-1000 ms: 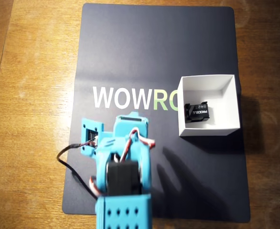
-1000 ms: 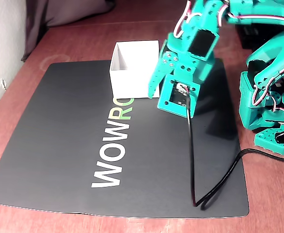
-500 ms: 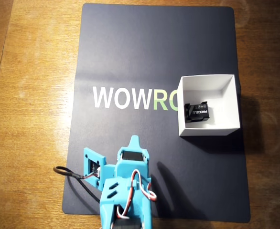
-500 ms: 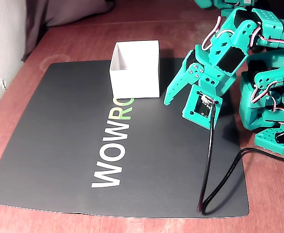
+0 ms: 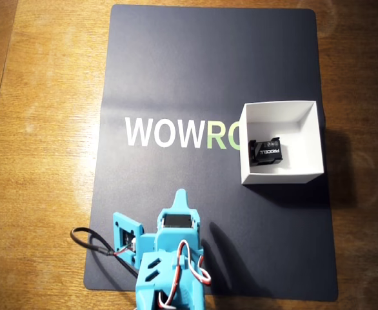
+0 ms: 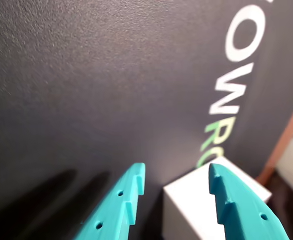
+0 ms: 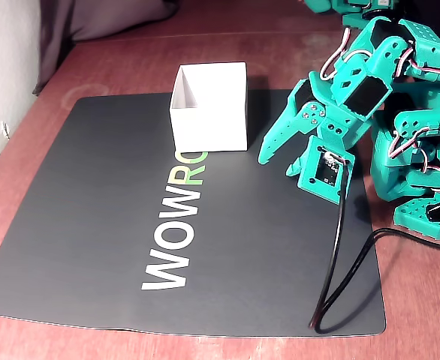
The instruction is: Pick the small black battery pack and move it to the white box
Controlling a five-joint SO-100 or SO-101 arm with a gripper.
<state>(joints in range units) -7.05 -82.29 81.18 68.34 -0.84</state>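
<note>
The small black battery pack (image 5: 266, 152) with white lettering lies inside the white box (image 5: 308, 139), against the box's left wall in the overhead view. In the fixed view the white box's (image 7: 209, 112) outer and inner walls show, but the pack is hidden. My teal gripper (image 5: 179, 196) hangs over the dark mat, well away from the box at the lower left of the overhead view. The wrist view shows the gripper (image 6: 176, 172) open with nothing between its fingers and a corner of the white box (image 6: 191, 215) beyond them. The fixed view has the gripper (image 7: 275, 163) to the right of the box, pointing down and left.
A dark mat (image 5: 176, 71) with "WOWRO" lettering (image 5: 176, 132) covers the wooden table (image 5: 40, 129). A black cable (image 7: 340, 262) loops from the wrist camera to the mat's front right corner. The arm's teal base (image 7: 423, 157) stands off the mat's right edge in the fixed view.
The arm has drawn back from the box toward its base, gripper empty; most of that happened a second ago, then it eased slightly further back. The battery pack has stayed in the box.
</note>
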